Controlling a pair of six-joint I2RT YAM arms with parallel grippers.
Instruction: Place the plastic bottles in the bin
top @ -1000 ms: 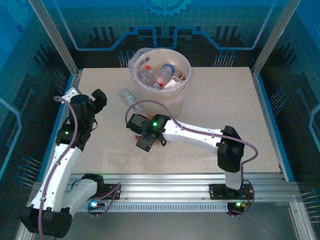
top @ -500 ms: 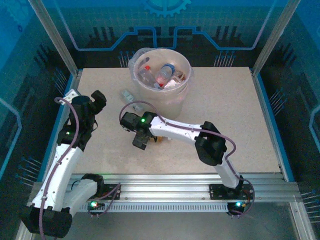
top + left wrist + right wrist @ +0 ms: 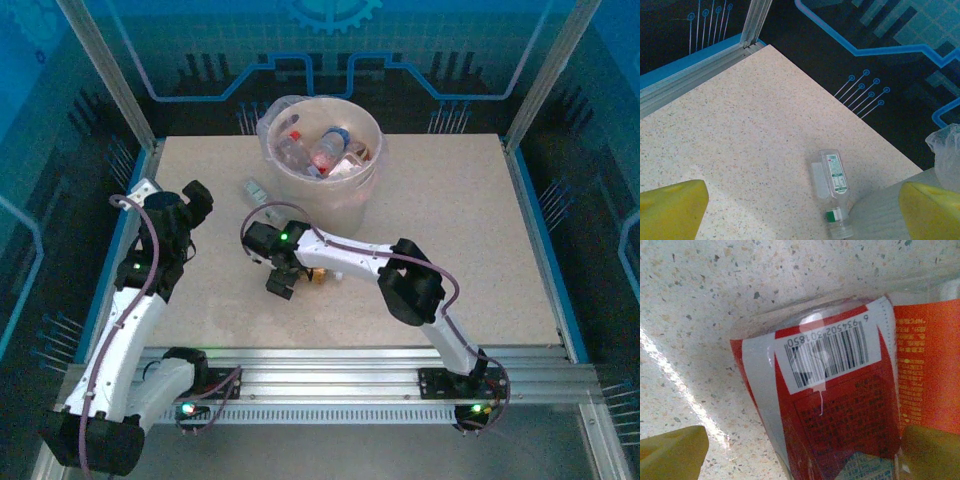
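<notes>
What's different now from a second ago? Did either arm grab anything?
The right arm folded its elbow in toward the left, and its gripper slid slightly left, low over a red-labelled bottle. Its jaws stand open either side of the bottle, and nothing has been gripped. The left arm, the bin and the bottle beside it stayed put.

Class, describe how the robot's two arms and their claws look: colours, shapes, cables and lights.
Both the left arm and right arm have smooth white links joined by bulky black joints, with a thin purple cable looping along each. A green light glows near the right wrist. The left claw and right claw are black, with yellow fingers.
</notes>
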